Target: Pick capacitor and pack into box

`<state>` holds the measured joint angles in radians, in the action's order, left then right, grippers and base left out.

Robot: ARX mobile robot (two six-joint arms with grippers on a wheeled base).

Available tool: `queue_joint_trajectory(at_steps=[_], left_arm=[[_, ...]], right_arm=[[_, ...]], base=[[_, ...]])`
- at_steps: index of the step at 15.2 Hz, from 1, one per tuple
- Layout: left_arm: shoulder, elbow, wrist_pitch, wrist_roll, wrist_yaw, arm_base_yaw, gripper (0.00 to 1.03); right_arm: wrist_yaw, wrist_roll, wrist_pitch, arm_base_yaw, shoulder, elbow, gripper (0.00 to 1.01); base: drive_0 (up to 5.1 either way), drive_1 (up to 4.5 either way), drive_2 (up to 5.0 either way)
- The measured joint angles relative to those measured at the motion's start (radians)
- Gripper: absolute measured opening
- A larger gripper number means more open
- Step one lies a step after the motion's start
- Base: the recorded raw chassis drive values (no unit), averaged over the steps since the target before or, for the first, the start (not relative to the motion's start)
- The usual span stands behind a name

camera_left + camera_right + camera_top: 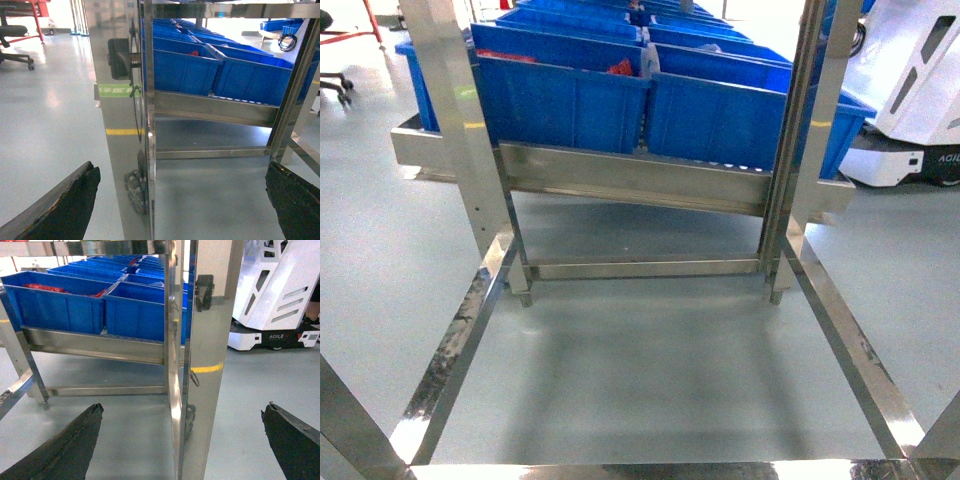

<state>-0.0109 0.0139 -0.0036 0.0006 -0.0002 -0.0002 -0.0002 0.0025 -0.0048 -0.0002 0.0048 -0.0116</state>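
Neither the pink box nor any capacitor can be made out in any of the three views. What fills them is a stainless steel rack (pixel 640 180) carrying a row of blue bins (pixel 565 100), which sit tilted on its upper shelf; some hold red items (pixel 620 68), too small to identify.

The left gripper (pixel 182 200) hangs just in front of the rack's left upright post (pixel 125 100), its two dark fingers (pixel 65 205) spread wide apart with nothing between them but the post and the grey floor (pixel 640 370). The right gripper (pixel 182 440) faces the rack's right upright post (pixel 200 365), its fingers (pixel 65 447) likewise wide apart and holding nothing.

To the right of the rack stands a white wheeled machine (pixel 275 295) with a dark base. Far to the left of the rack, a black office chair (pixel 15 35) stands beside a red frame (pixel 30 10).
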Motion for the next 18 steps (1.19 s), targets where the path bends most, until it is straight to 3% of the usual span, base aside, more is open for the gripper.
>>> queue_joint_trajectory(at_steps=[18], left_arm=[[0.0, 0.0, 0.0, 0.0, 0.0, 0.0, 0.98]], right_arm=[[0.0, 0.0, 0.0, 0.0, 0.0, 0.0, 0.98]], base=[[0.0, 0.0, 0.0]])
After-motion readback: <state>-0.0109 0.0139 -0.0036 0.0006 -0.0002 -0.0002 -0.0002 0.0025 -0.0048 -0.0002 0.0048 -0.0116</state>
